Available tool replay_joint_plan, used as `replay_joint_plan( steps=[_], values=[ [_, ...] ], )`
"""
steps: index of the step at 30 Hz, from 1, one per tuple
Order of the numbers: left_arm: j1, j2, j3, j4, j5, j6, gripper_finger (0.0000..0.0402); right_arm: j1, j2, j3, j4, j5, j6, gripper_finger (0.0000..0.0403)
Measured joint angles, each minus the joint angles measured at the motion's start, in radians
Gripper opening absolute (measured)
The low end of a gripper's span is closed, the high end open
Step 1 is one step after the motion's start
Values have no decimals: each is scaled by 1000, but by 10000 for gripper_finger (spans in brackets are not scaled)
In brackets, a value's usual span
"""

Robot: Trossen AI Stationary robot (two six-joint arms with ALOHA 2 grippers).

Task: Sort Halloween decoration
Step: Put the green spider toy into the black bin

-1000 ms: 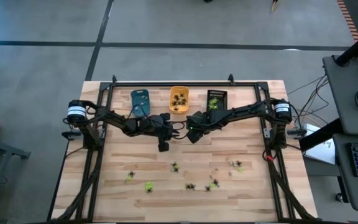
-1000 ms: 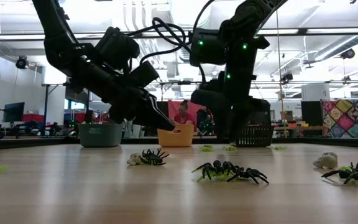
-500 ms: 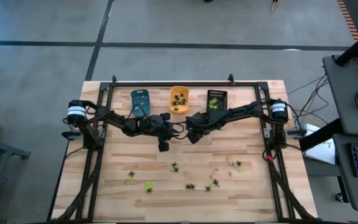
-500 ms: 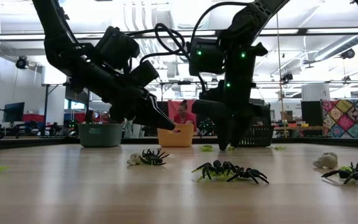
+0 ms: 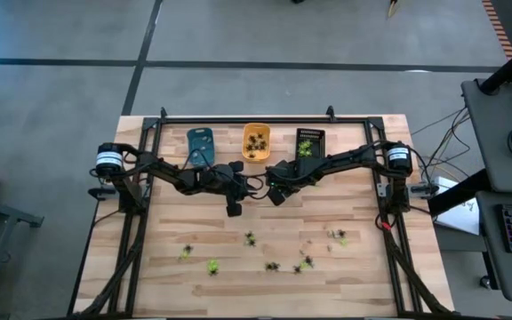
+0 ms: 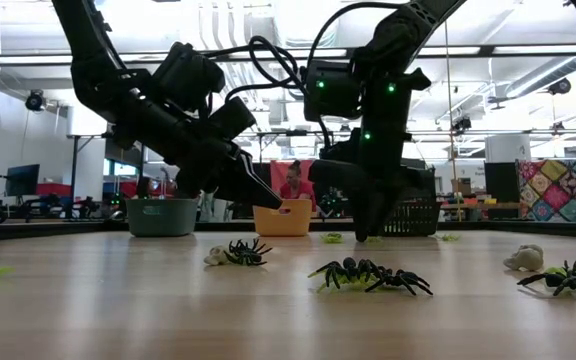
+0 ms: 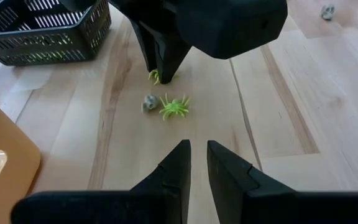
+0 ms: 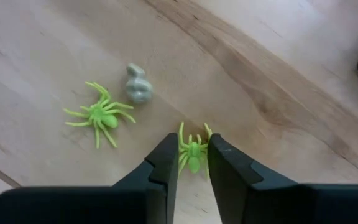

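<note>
My right gripper (image 8: 192,163) points down at the table's middle (image 5: 276,197), shut on a small yellow-green spider (image 8: 192,152) that lies on the wood. Beside it lie a second yellow-green spider (image 8: 101,115) and a pale whitish figure (image 8: 138,87). My left gripper (image 7: 197,155) hangs above the table to the left (image 5: 235,211), slanting down, shut, with nothing in it. More black, green and pale figures (image 5: 274,266) lie scattered toward the near edge. My right gripper pinches the yellow-green spider's body (image 8: 193,149) between its two fingertips (image 8: 166,155). The fingers come from above, pointing steeply down. The spider still rests on the table, with its front legs sticking out past the fingertips.
Three small trays stand in a row at the far edge: blue (image 5: 200,142), orange (image 5: 256,142) holding dark figures, and a black basket (image 5: 309,142) holding green ones. In the low view, black spiders (image 6: 368,275) lie in the foreground. People show in the room behind.
My right gripper has shut its fingers around the yellow-green spider on the table. The left arm has kept still.
</note>
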Motion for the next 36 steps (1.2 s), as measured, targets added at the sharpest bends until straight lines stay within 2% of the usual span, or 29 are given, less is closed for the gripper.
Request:
replay_joint_plan(
  steps=[6, 18, 29, 36],
  values=[
    [0, 0, 0, 0, 0, 0, 36, 0, -1, 0, -3, 1, -5, 54],
    [0, -1, 0, 5, 0, 0, 36, -1, -52, -3, -13, 3, -15, 52],
    [-1, -1, 1, 21, 3, 1, 36, 9, -121, -4, -22, 1, -114, 52],
    [-8, -1, 1, 73, 6, -1, 36, 49, -213, -110, 66, 0, -207, 52]
  ],
)
